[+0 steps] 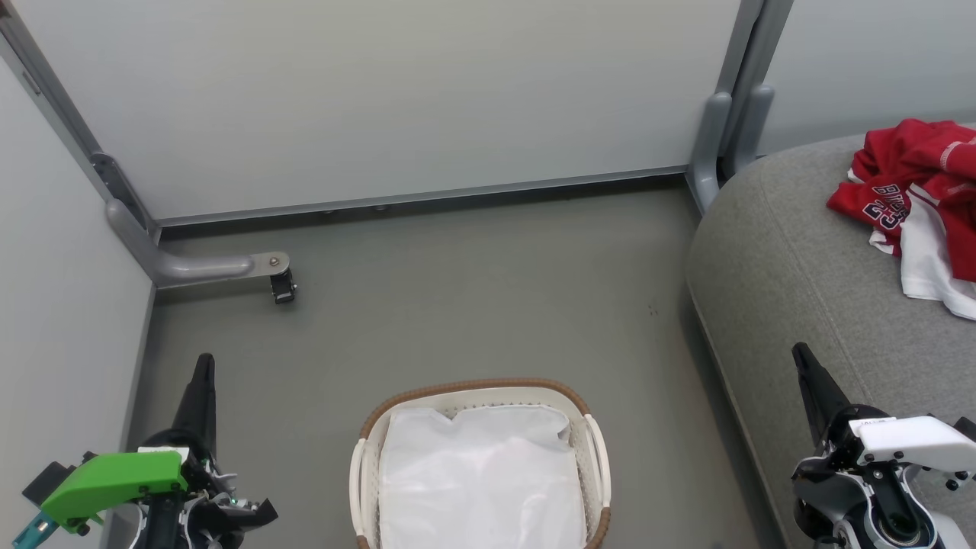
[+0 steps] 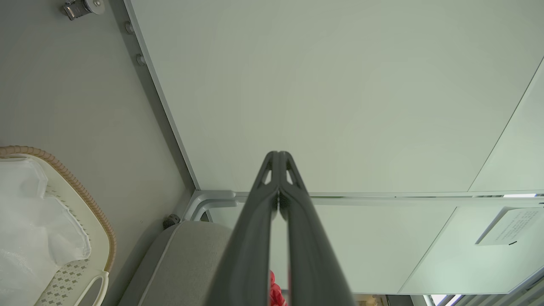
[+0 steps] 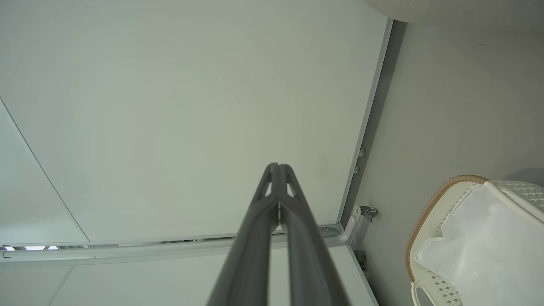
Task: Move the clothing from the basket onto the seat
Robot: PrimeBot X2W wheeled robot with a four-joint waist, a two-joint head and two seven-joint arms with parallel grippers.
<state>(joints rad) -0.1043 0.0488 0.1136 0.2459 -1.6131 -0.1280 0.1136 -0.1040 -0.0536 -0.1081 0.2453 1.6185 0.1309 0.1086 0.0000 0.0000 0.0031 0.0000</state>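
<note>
Left hand (image 1: 203, 370) and right hand (image 1: 802, 358) are both pinched shut on nothing; the red clothing (image 1: 911, 171) lies on the seat (image 1: 778, 259).

In the left wrist view the two dark fingers (image 2: 250, 238) meet at their tips, with only a thin slit lower down and nothing between them; the right wrist view shows the same for the right hand. From the head view the left hand shows over the floor (image 1: 473, 290) to the left of the basket (image 1: 473, 386), and the right hand over the seat's near edge. Neither touches the basket or the clothing. The clothing is a crumpled red heap with white trim and partly readable lettering, far right on the seat, well apart from the basket. Inside the basket lies a plain white sheet (image 1: 480, 473).
</note>
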